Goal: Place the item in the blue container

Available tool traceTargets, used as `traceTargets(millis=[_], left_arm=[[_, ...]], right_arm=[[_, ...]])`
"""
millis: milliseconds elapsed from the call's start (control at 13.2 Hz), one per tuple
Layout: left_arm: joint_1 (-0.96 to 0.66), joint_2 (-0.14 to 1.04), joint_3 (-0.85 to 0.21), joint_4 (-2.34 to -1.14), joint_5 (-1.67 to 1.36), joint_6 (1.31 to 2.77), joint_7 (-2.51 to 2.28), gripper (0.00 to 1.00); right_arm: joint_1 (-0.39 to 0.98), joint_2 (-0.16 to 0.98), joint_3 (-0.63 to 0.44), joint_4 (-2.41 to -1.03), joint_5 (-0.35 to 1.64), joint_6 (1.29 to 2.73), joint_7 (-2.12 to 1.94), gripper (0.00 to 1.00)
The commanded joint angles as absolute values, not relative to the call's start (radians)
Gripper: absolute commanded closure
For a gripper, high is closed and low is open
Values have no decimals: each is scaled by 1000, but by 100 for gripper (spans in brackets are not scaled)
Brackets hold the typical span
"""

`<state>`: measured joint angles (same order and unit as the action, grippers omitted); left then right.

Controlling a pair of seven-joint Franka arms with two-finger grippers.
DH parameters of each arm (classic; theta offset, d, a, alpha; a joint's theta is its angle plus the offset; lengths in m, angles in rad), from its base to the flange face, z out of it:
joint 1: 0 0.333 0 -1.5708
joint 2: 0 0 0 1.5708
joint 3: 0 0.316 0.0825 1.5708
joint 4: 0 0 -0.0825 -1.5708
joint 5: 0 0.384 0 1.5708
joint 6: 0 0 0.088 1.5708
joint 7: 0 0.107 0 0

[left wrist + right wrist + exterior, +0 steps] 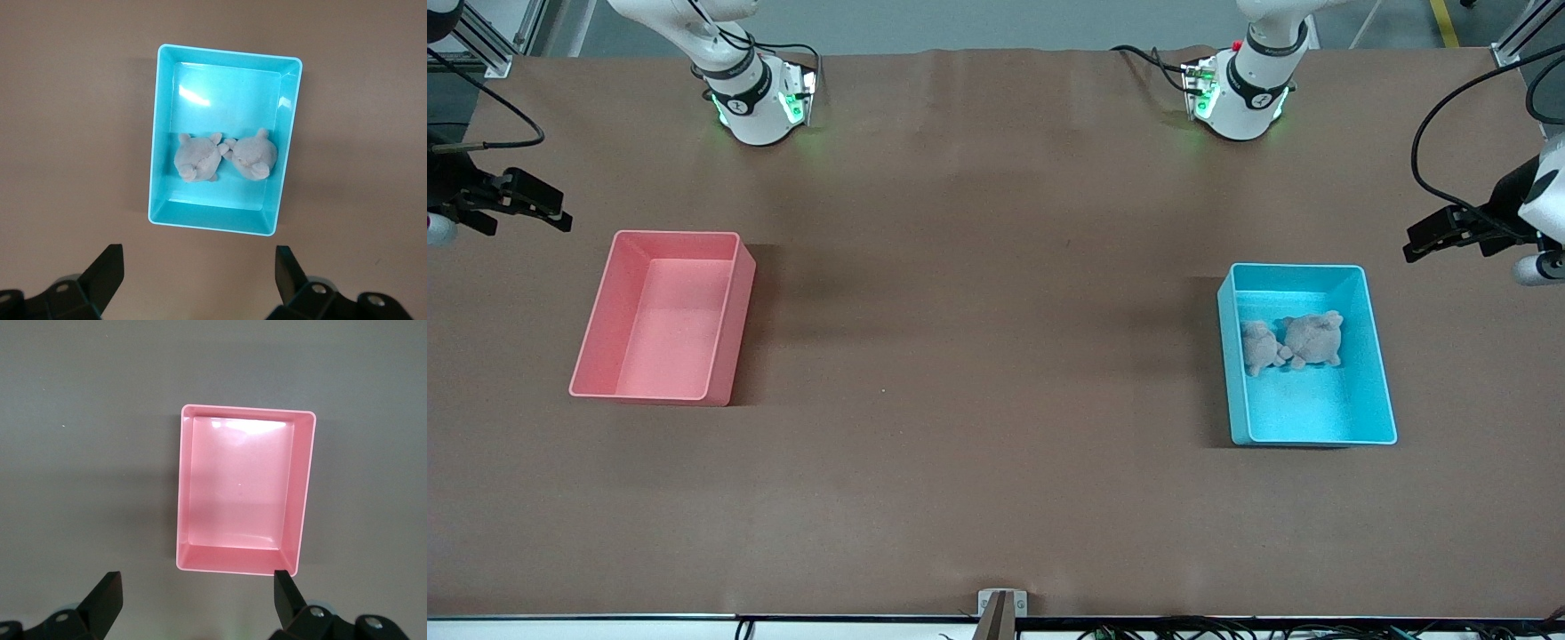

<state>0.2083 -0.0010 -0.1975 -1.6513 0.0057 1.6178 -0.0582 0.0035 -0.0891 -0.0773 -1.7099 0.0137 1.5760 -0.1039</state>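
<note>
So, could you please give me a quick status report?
Both pincers open, empty: left pincer, right pincer. Two plush toys inside blue container. Pink bin empty.

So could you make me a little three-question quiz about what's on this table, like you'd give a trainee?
1. True or false: the blue container holds two plush toys.
2. What lies in the pink bin? A) one plush toy B) nothing visible C) a cup
3. Fill in: the left gripper and the right gripper both have their fingers ____.

Key
1. True: two small greyish plush toys lie side by side in it, touching.
2. B: only its bare floor shows in the right wrist view.
3. Open: each hangs in the air, empty, the left one by the blue container's end of the table, the right one by the pink bin's.
</note>
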Motion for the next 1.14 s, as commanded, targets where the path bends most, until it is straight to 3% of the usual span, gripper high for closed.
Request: traceTargets(millis=[0, 152, 1061], left_arm=[[51, -31, -36, -1649, -14, 1598, -41, 0], [-17, -34, 30, -1649, -14, 1597, -41, 0], [-18, -32, 21, -1597, -12, 1597, -55, 0]], right_arm=[[-9, -120, -69, -1736, 26, 1582, -92, 0], [-9, -120, -69, -1736, 25, 1578, -92, 0], [-8, -120, -69, -1736, 25, 1574, -95, 0]])
